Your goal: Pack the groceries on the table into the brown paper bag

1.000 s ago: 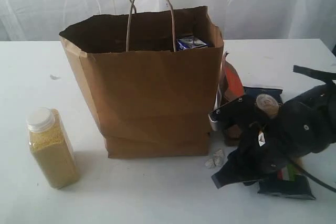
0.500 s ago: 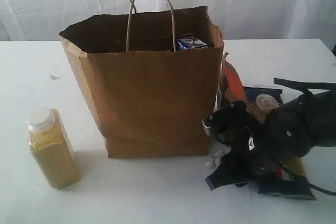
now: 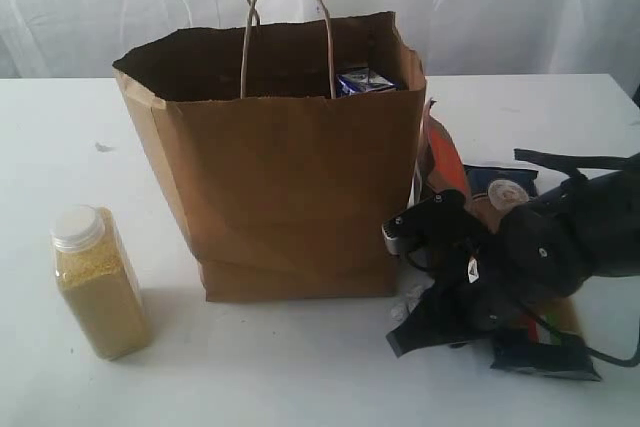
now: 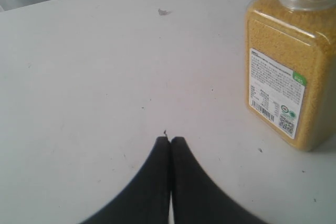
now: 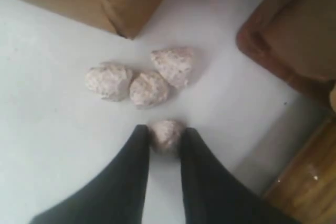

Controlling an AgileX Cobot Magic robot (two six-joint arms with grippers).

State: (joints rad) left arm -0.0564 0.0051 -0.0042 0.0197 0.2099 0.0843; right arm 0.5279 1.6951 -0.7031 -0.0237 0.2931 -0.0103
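Brown kraft-paper bag (image 3: 290, 177) just left; we see right gripper (image 5: 164, 129) nearly closed, pinching small pale speckled lump (image 5: 165, 137) at tips. We judge the rounded lump may squirt free.

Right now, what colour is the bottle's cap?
White. The cap shows best in the exterior view.

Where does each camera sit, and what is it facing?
Exterior view: off the arms, facing the brown paper bag; right arm shows.
Left wrist view: on the left arm, looking down past the shut left gripper at the yellow-grain bottle.
Right wrist view: on the right arm, looking down past the right gripper, shut on a pale lump.
Shared: exterior and left wrist both show the yellow-grain bottle.
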